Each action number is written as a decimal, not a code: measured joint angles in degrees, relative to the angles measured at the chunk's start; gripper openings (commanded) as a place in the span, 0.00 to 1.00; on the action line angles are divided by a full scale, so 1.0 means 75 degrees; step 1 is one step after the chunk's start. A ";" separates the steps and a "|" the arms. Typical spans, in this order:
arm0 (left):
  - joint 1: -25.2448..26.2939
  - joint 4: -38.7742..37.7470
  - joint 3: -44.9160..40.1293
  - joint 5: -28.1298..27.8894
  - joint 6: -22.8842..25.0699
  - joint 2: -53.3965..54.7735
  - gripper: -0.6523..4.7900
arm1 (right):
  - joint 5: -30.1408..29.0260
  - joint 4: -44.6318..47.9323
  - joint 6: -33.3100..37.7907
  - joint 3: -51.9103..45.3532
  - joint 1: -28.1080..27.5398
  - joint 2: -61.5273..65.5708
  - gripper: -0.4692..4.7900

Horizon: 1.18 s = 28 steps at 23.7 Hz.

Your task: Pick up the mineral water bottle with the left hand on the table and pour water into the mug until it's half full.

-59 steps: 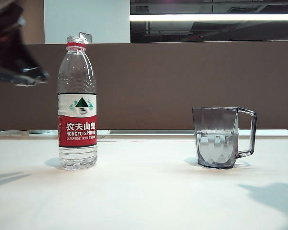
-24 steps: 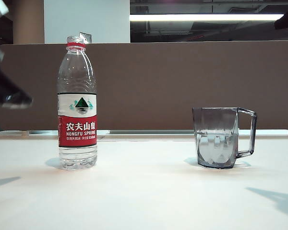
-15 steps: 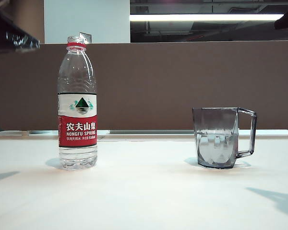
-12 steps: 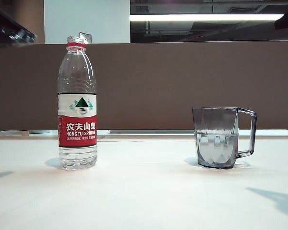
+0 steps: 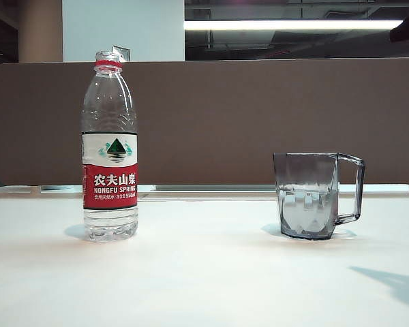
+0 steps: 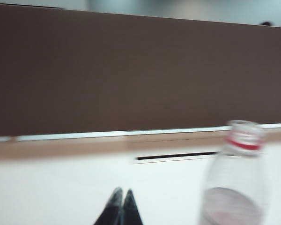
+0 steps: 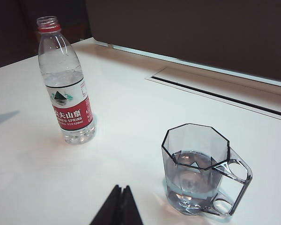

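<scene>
An office: a brown partition screen (image 5: 259,122) backs the white table (image 5: 204,272); fluorescent ceiling strip (image 5: 293,24) overhead.

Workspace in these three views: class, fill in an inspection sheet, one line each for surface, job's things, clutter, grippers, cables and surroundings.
Surface: white table, flat, with a slot near its back edge.
Job's things: bottle upright, uncapped, partly full; mug upright, apart from the bottle, holding some water, handle turned away from the bottle.
Clutter: nothing seen.
Grippers: left gripper shut, empty, well back from the bottle and to its left, not touching it; right gripper shut, empty, above the table near the mug.
Cables: nothing seen.
Surroundings: brown partition behind the table; ceiling light above.
</scene>
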 measured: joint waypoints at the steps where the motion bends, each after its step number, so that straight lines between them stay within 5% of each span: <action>1: 0.0125 -0.0114 0.0000 -0.0006 0.0000 -0.0070 0.11 | 0.0000 0.0003 0.0000 0.0000 0.0000 0.0000 0.09; 17: 0.1381 -0.0434 -0.1201 0.0000 0.0000 -0.2174 0.11 | 0.0000 0.0003 0.0000 0.0000 0.0000 0.0000 0.09; 28: 0.1003 -0.2142 -0.1209 0.0000 0.0000 -0.2789 0.11 | 0.0000 0.0000 0.0000 -0.0003 0.0000 0.0000 0.09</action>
